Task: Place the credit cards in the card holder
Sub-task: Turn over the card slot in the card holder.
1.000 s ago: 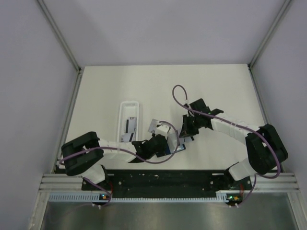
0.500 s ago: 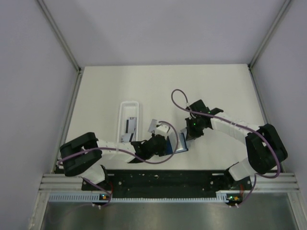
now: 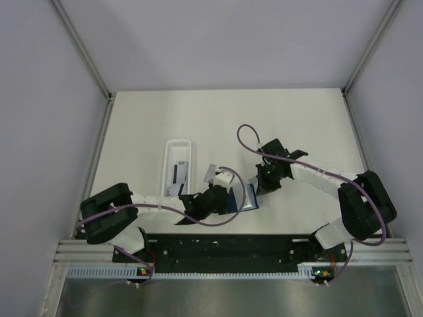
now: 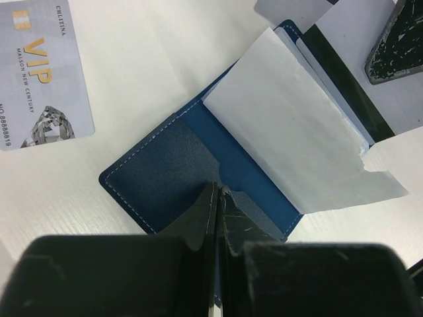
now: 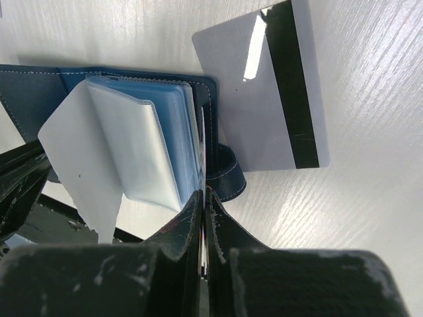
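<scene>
The navy card holder (image 4: 165, 165) lies open on the table, its clear plastic sleeves (image 4: 291, 132) fanned up. My left gripper (image 4: 219, 190) is shut, with its tips pressed on the holder's inner cover. My right gripper (image 5: 203, 191) is shut on a white credit card (image 4: 350, 33) with a black stripe. That card shows edge-on (image 5: 202, 152) against the sleeve stack (image 5: 132, 145). Another grey credit card (image 5: 264, 99) lies stripe up just beyond the holder's snap tab (image 5: 228, 178). A VIP credit card (image 4: 39, 72) lies face up to the holder's left. In the top view both grippers (image 3: 225, 198) (image 3: 262, 187) meet at the holder (image 3: 246, 201).
A long white tray (image 3: 178, 148) stands behind the left arm with more cards (image 3: 177, 173) inside it. The black base rail (image 3: 231, 247) runs along the near edge. Grey walls enclose the table on the left, right and back.
My right gripper shifted slightly down and right with its card. The left gripper stayed pressed on the cover.
</scene>
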